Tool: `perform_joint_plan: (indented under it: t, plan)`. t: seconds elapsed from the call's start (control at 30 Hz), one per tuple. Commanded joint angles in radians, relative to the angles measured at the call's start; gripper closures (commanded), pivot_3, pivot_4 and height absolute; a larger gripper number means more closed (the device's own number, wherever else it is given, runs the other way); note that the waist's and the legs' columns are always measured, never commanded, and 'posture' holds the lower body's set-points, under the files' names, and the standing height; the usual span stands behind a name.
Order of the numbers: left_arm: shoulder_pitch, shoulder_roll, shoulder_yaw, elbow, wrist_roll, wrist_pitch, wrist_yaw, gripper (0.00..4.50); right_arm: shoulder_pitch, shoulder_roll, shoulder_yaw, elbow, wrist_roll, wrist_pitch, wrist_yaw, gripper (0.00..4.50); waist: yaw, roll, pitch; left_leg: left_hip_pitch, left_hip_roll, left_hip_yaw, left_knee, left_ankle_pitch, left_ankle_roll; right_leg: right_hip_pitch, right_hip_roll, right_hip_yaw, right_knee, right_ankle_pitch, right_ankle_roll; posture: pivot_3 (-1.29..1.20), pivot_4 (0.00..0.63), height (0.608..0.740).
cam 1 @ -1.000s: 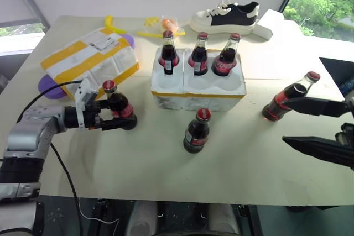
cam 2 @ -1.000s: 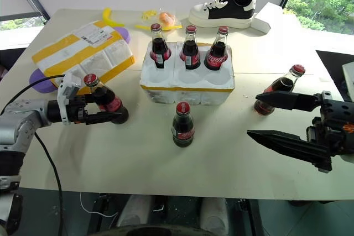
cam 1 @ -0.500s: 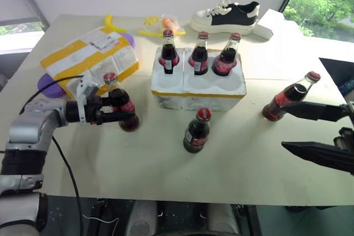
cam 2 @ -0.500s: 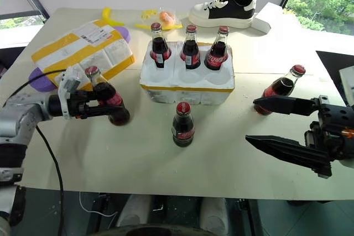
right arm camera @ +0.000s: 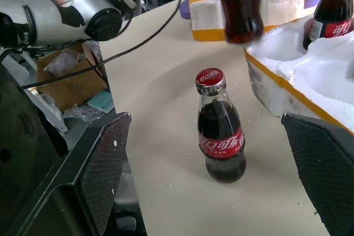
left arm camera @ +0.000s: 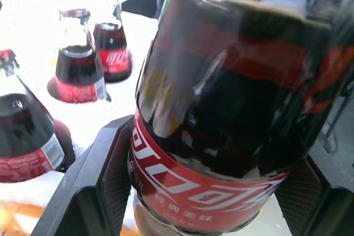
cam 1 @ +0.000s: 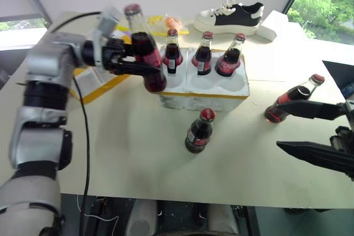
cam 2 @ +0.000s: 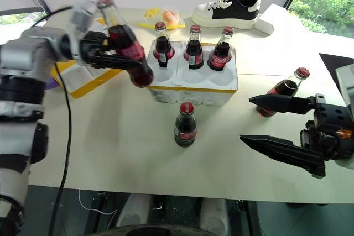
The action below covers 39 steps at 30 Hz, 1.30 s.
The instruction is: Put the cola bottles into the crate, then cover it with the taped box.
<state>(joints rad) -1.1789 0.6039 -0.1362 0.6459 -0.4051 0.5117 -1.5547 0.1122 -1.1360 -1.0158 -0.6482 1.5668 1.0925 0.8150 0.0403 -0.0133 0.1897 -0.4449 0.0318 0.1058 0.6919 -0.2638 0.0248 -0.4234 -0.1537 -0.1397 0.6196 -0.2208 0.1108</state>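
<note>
My left tool is clamped on a bottle, fingers across the labelled belly, holding it tilted in the air just beside the crate's near-left corner. My right tool stands wide open and holds nothing, high over the bench at the right edge. Three bottles sit in the crate's far row; the three near wells look vacant. One bottle stands on the bench just in front of the crate, another leans near my right tool. The box lies behind my left arm.

Judgement: glass, smooth, rigid, fairly heavy for its size and breakable. Grip the belly at the label, not the neck. Foam crate is light and may shift.
</note>
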Motion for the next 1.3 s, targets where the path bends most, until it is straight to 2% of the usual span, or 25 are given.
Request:
perform_joint_plan:
  t: [0.03,0.2,0.43,0.8,1.13,1.27,1.3]
  plan:
    - [-0.119,-0.051,0.025,0.157,0.049,-0.145,-0.016,1.63,-0.009,-0.019,-0.020,-0.005,0.037,-0.030,-0.030,0.00,-0.001,-0.001,0.000,0.000,0.000,0.000,0.001,-0.001,0.001,0.000,0.000,0.000,0.000,0.000,0.000,0.00,0.150,0.740]
    - [-0.211,-0.136,0.039,0.357,0.109,-0.265,-0.003,1.63,-0.018,-0.036,-0.038,0.014,0.060,-0.036,-0.062,0.00,0.000,-0.001,0.000,-0.002,0.000,0.000,0.006,-0.005,0.009,0.000,-0.001,0.000,0.001,0.000,0.000,0.00,0.150,0.740]
    - [-0.282,-0.179,0.058,0.469,0.161,-0.340,-0.022,1.63,-0.030,-0.042,-0.030,0.021,0.051,-0.051,-0.095,0.00,-0.001,-0.002,0.001,-0.004,0.001,-0.001,0.007,-0.006,0.010,-0.001,-0.001,0.000,0.001,0.001,0.001,0.00,0.150,0.740]
    - [-0.209,-0.186,0.042,0.507,0.255,-0.435,-0.014,1.63,-0.045,0.005,0.028,0.001,-0.020,-0.116,-0.171,0.00,-0.001,-0.002,0.001,-0.004,0.000,0.000,0.007,-0.006,0.010,-0.002,-0.001,0.000,0.002,0.001,0.001,0.00,0.150,0.740]
    - [-0.132,-0.238,0.062,0.505,0.273,-0.463,0.064,1.63,-0.054,0.005,0.079,0.016,-0.075,-0.145,-0.148,0.00,-0.001,-0.002,0.001,-0.004,0.000,-0.001,0.007,-0.006,0.010,-0.002,-0.001,0.000,0.004,0.001,0.001,0.00,0.150,0.740]
    - [-0.093,-0.242,0.054,0.499,0.290,-0.470,0.081,1.63,-0.022,0.035,0.068,0.017,-0.141,-0.155,-0.096,0.00,-0.001,-0.002,0.001,-0.004,0.000,0.000,0.008,-0.006,0.010,-0.002,-0.001,0.000,0.004,0.001,0.001,0.00,0.150,0.740]
    - [-0.086,-0.241,0.051,0.497,0.295,-0.471,0.081,1.13,-0.018,0.040,0.069,0.015,-0.151,-0.160,-0.090,0.00,-0.001,-0.002,0.001,-0.004,0.000,0.000,0.008,-0.006,0.010,-0.001,-0.001,0.000,0.004,0.001,0.001,0.00,0.150,0.740]
